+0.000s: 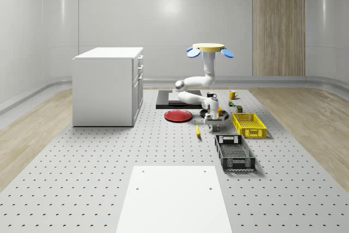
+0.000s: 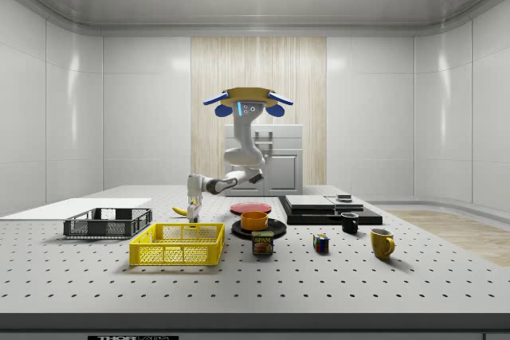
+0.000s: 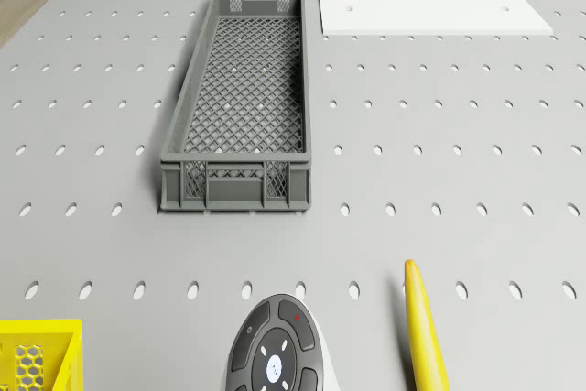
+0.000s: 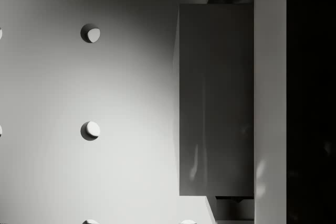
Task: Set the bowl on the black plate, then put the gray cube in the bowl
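Bowl point(image 2: 254, 220) sits on the black plate point(image 2: 276, 230). My drone point(image 1: 209, 49) hovers above the table point(image 1: 82, 178); my gripper point(image 1: 213, 126), lowered beside the yellow crate point(image 1: 249, 125), clamps the gray cube point(image 4: 215, 103).

A white cabinet point(image 1: 108, 85) stands on the perforated desk point(image 1: 82, 162). A red plate point(image 1: 178, 115) lies near a banana point(image 1: 198, 131), a yellow basket point(image 1: 249, 125) and a dark gray crate point(image 1: 234, 153). A yellow mug point(image 2: 382, 242), a black cup point(image 2: 350, 223), a puzzle cube point(image 2: 320, 244) and a can point(image 2: 262, 243) sit together.
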Available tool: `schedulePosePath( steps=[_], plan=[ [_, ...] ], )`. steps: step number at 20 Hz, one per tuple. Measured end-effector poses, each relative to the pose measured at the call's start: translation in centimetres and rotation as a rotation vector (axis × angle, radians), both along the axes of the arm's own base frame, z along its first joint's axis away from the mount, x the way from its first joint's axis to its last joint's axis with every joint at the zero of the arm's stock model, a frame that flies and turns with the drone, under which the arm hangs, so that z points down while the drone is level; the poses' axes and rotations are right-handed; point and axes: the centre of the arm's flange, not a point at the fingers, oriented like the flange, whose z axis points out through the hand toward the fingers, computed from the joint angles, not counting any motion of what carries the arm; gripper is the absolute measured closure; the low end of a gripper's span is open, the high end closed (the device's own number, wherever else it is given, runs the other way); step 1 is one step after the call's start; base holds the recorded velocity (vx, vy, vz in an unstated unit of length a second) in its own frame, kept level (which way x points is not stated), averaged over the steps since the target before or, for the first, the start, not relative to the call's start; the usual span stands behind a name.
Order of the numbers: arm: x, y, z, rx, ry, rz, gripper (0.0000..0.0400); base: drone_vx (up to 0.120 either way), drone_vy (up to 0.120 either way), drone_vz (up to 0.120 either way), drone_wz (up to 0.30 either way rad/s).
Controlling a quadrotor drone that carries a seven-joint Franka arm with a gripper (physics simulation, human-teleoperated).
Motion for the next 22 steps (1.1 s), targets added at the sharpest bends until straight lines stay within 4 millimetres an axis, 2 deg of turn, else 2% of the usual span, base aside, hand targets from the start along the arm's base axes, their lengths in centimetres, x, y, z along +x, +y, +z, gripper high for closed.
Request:
schedulePosePath(
  steps=[1,3,5,8,14,22],
  plan=[
    [0.0,0.0,0.1,0.000,0.000,0.000,0.0000,0.000,0.000,0.000,0.000],
    [0.0,0.0,0.3,0.000,0.000,0.000,0.0059,0.000,0.000,0.000,0.000],
    [0.0,0.0,0.4,0.000,0.000,0.000,0.0095,0.000,0.000,0.000,0.000],
    [0.0,0.0,0.5,0.000,0.000,0.000,0.0124,0.000,0.000,0.000,0.000],
    [0.0,0.0,-0.1,0.000,0.000,0.000,0.0144,0.000,0.000,0.000,0.000],
    [0.0,0.0,-2.1,0.000,0.000,0.000,0.0149,0.000,0.000,0.120,0.000]
  ],
)
